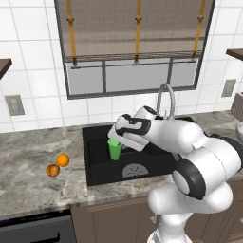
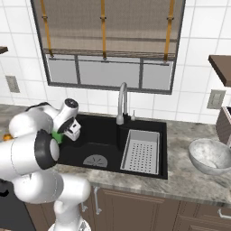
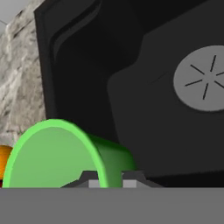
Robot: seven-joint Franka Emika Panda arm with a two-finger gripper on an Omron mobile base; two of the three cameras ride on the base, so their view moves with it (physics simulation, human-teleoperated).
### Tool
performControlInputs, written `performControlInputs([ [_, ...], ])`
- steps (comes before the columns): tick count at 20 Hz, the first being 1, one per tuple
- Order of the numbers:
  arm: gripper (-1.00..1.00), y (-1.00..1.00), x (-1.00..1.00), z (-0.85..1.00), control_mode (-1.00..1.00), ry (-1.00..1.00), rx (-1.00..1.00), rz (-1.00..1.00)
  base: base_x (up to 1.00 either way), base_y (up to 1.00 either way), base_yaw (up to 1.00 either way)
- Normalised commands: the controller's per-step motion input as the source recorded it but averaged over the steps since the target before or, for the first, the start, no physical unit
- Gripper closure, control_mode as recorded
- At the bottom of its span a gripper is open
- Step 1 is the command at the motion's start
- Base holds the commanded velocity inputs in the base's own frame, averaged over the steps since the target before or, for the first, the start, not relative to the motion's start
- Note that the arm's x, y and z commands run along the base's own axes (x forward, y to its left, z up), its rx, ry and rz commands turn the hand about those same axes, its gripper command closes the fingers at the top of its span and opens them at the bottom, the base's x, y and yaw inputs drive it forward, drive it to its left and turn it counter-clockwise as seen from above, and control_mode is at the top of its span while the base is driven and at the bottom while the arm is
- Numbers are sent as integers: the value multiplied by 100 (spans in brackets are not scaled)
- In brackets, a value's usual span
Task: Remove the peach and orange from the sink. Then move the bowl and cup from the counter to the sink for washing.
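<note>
- at the foot of the hand view, your tool (image 3: 106, 177) is clamped on the rim wall of the cup (image 3: 65, 155), one fingertip inside and one outside; the grip looks thin.
- expect the cup to be light, stiff and smooth; a tapered wall can slip, so hold it low on the rim and keep it level as you lower.
- over the left half of the sink (image 1: 95, 163), the left base view shows the cup (image 1: 114, 149) hanging under the tool (image 1: 115, 140), above the basin floor, with the drain plate (image 1: 135, 170) just beside.
- left of the sink, on the bench (image 1: 28, 182), the orange (image 1: 62, 160) and the peach (image 1: 52, 170) lie side by side.
- farther right, the right base view adds what the left one lacks: the bowl (image 2: 211, 155) on the bench right of the sink, not yet moved, and a grey perforated tray (image 2: 140, 151) in the basin's right half.
</note>
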Motion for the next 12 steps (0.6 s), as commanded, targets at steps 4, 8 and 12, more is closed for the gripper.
performControlInputs([
  [4, 100, 13, 21, -36, -100, 0, 0, 2, 0, 0, 0],
  [8, 100, 15, 20, -36, -100, 0, 0, 2, 0, 0, 0],
  [12, 100, 15, 18, -34, -100, 0, 0, 3, 0, 0, 0],
])
